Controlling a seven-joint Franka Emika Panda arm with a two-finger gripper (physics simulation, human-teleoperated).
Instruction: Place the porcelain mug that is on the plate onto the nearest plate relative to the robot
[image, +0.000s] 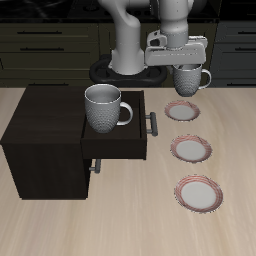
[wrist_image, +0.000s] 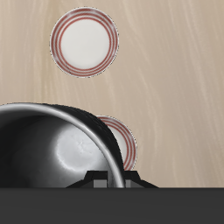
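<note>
Hand (image: 186, 68) gripping porcelain mug (image: 189, 78) in air, above back plate (image: 183, 111).
Mug hanging upright; look-alike mug (image: 104, 108) sitting at its 8 o'clock on the dark cabinet (image: 45, 140).

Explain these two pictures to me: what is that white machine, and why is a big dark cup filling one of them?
Both are simulator renders. The white machine is a robot arm with a two-finger gripper. One picture looks at the table from the front and above; the other comes from a camera on the gripper itself, so the mug it holds looms large and dark there. That mug hangs in the air above the plate nearest the robot's base. Two more plates lie in a row towards the front edge. A second mug stands on the open drawer of a dark cabinet.
</note>
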